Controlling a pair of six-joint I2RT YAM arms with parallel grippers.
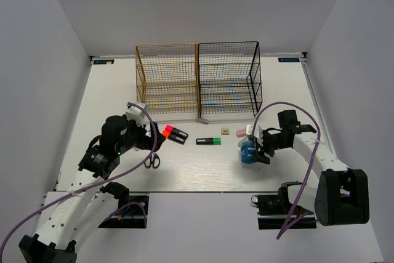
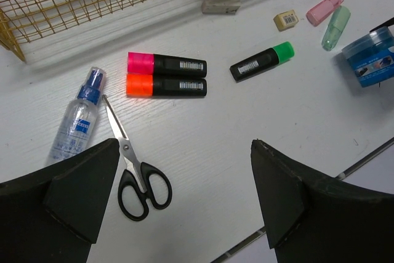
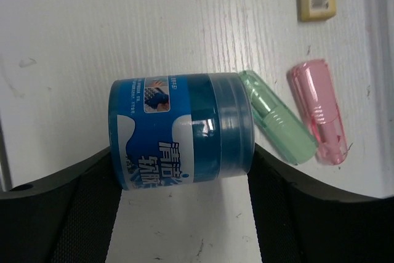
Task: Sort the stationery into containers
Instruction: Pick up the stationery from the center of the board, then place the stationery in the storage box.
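Nearer than the green-ended marker (image 2: 261, 63) and to its left, the left gripper (image 2: 184, 198) hangs wide open over the scissors (image 2: 138, 177) on the surface (image 2: 246, 127). Right of that marker, the right gripper (image 1: 255, 149) clasps the blue round jar (image 3: 181, 130), a finger at each end. Left of it lie the pink-ended marker (image 2: 166, 64) and the red-ended marker (image 2: 166, 85), touching. Just beyond it, rightward, sit the beige cube (image 2: 285, 20), pink piece (image 2: 325, 8) and mint piece (image 2: 335, 28). Behind it stand the yellow-orange rack (image 1: 166, 81) and black rack (image 1: 228, 78), side by side.
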